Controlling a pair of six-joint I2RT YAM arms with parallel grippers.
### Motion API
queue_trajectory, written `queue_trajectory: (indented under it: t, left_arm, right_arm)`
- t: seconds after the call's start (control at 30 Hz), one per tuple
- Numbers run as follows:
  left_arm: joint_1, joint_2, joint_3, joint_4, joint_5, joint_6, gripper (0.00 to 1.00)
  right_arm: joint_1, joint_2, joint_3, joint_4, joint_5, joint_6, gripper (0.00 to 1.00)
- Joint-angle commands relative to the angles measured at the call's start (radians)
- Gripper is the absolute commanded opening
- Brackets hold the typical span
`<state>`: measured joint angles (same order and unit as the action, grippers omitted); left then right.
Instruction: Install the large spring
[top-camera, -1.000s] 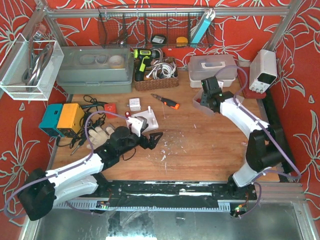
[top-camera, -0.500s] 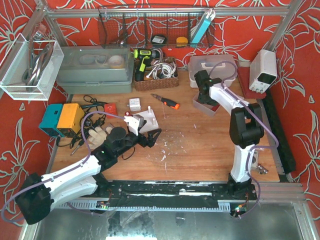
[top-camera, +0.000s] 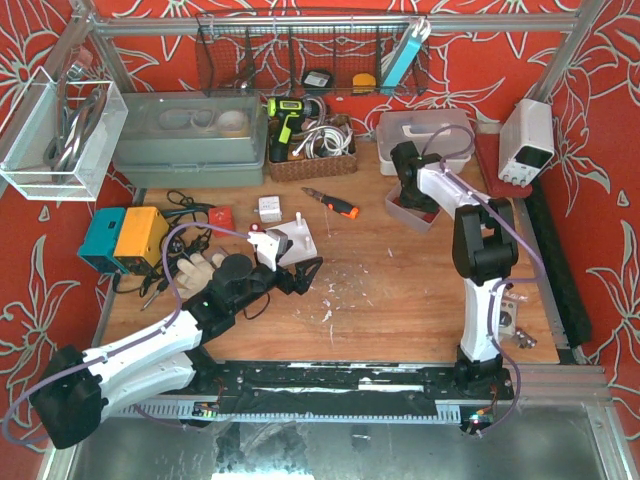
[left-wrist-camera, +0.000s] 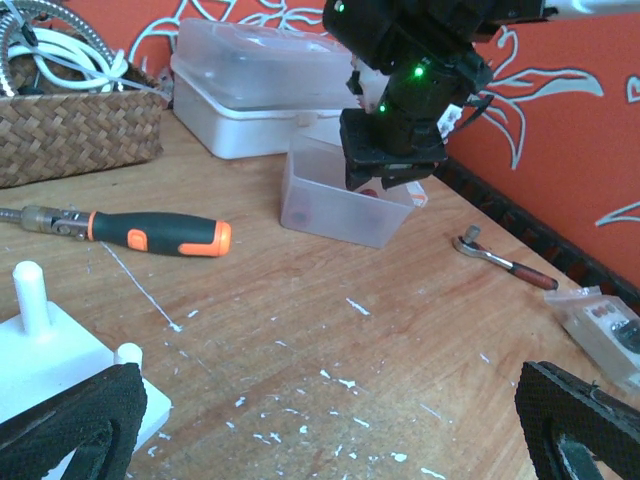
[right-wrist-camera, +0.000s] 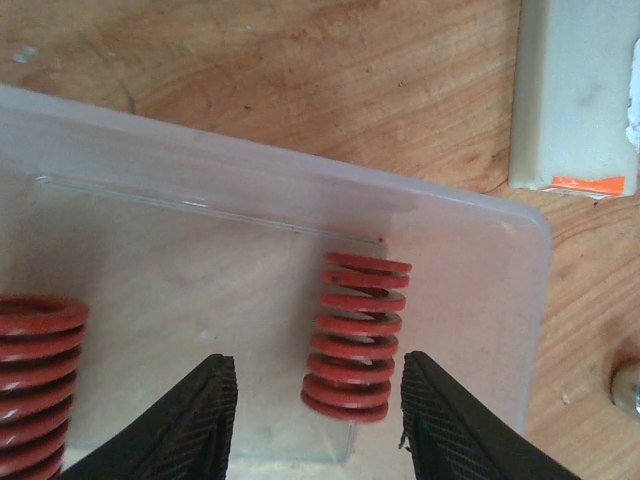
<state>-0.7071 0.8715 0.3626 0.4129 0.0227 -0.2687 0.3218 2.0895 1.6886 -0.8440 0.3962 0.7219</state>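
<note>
We see the right gripper (right-wrist-camera: 320, 430) reaching down into the clear bin (right-wrist-camera: 280, 160) at the far right of the table, its jaws open and holding nothing. A red spring (right-wrist-camera: 355, 335) lies on the bin floor between the two fingers (right-wrist-camera: 205, 415), its axis running away from the camera; the right finger sits just beside its coils, the left one a little apart. A wider spring (right-wrist-camera: 35, 390), also red, lies at the left edge of the wrist view, cut off by the frame, so we cannot tell its full length. From above, the right arm bends at the elbow to reach the bin (top-camera: 410, 210). The left gripper (left-wrist-camera: 320, 440) hovers well above the table with its jaws spread wide and empty. The white base (left-wrist-camera: 60, 350) with upright pegs sits just beside its left finger. A screwdriver (left-wrist-camera: 150, 232) lies between base and bin.
</note>
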Motion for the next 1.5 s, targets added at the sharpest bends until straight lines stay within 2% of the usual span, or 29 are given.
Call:
queue_trajectory:
  t: [0.0,0.33,0.7,0.87,1.07,1.47]
  left_arm:
    - [-0.008,-0.011,-0.007,0.029,-0.022,0.015,1.00]
    - [-0.008,-0.008,-0.002,0.020,-0.038,0.020,1.00]
    - [-0.008,-0.007,0.002,0.010,-0.054,0.022,1.00]
    - [-0.008,-0.006,0.003,0.005,-0.063,0.020,1.00]
    - [-0.008,-0.004,0.005,0.004,-0.068,0.019,1.00]
    - [-0.008,-0.004,0.006,-0.004,-0.082,0.016,1.00]
  right_arm:
    - [-0.025,0.057,0.037,-0.047,-0.012,0.052,0.50]
    - [-0.034,0.139,0.071,-0.058,-0.026,0.080,0.50]
    - [-0.038,0.130,0.010,0.023,-0.110,0.047,0.44]
    - [-0.039,0.115,-0.024,0.069,-0.137,0.027,0.37]
    - [-0.039,0.061,-0.049,0.113,-0.140,-0.004,0.25]
    - [-0.037,-0.177,-0.159,0.242,-0.240,-0.130,0.13]
